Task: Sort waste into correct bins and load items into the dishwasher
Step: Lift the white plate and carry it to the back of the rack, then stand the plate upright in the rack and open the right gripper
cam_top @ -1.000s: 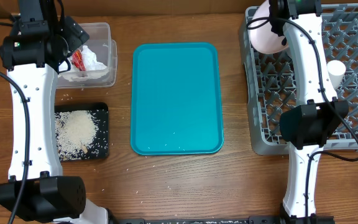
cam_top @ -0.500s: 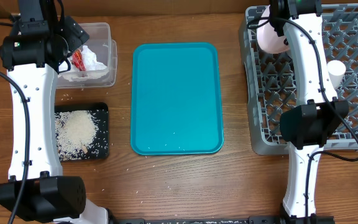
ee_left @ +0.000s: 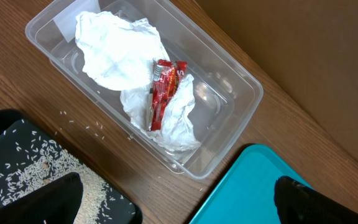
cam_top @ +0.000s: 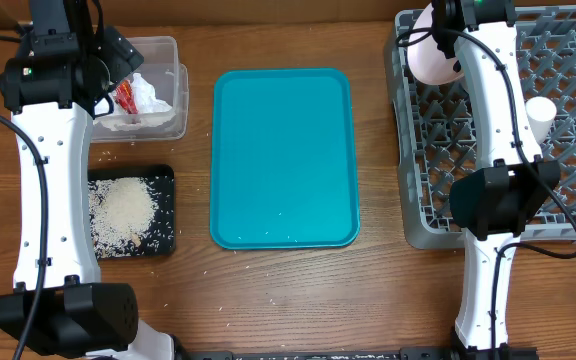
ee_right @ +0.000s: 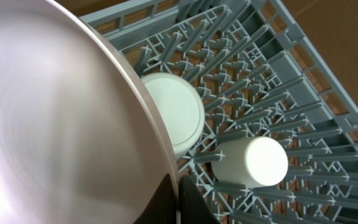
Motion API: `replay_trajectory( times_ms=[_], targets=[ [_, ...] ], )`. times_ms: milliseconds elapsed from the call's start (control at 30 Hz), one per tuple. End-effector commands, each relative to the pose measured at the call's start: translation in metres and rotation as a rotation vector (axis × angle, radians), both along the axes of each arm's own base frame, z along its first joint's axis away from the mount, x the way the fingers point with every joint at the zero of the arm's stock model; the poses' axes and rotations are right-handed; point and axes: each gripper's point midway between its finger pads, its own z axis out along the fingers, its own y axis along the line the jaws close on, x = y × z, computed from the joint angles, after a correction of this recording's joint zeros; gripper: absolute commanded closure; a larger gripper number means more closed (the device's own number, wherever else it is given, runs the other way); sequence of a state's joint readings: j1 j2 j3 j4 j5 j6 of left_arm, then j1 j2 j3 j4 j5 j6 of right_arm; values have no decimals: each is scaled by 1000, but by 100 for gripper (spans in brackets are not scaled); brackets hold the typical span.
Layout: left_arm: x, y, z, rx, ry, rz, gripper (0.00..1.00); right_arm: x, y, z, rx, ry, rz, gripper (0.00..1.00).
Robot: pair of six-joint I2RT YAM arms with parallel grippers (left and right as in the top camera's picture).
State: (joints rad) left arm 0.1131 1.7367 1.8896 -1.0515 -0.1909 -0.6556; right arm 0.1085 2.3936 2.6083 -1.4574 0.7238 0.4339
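Clear plastic comes first. At the far left, the one clear tub [ee_left: 229, 84] holds two crumpled napkins [ee_left: 114, 53] with one red wrapper [ee_left: 162, 90] lying across them. Nearer, the single black tray [cam_top: 166, 240] carries a heap of rice [cam_top: 120, 210]. A scatter of stray grains lies on the wooden surface [cam_top: 378, 290] around it. The left claw [ee_left: 179, 208] hangs over the tub with its fingers wide apart and nothing between them.

In the middle sits the one teal tray [cam_top: 283, 150], bare except for a few pale specks near its near edge.

On the right is the one grey dish rack [cam_top: 568, 190]. One small white dish [ee_right: 173, 109] and one white cup [ee_right: 253, 162] are already among its pegs. The large pale plate [ee_right: 55, 124] is over the rack's far left corner, and the right claw [ee_right: 178, 198] is closed on its rim. No grey bowl shows in any view.

The waste sorting looks all but done, apart from the loose grains. What seems left of the loading is to seat this plate between the pegs.
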Motion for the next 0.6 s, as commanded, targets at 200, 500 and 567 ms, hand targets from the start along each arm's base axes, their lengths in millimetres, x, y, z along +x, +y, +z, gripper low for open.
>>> replay_trajectory(
  times_ms=[200,500,567],
  targets=[
    [1,-1,-1,-6,-1,-2,0,4,38,0,41,-20,67,96],
    [1,-1,-1,-6,-1,-2,0,4,69,2,135,-20,139,35],
    [1,-1,-1,-6,-1,-2,0,1,75,11,178,-29,157,28]
  ],
)
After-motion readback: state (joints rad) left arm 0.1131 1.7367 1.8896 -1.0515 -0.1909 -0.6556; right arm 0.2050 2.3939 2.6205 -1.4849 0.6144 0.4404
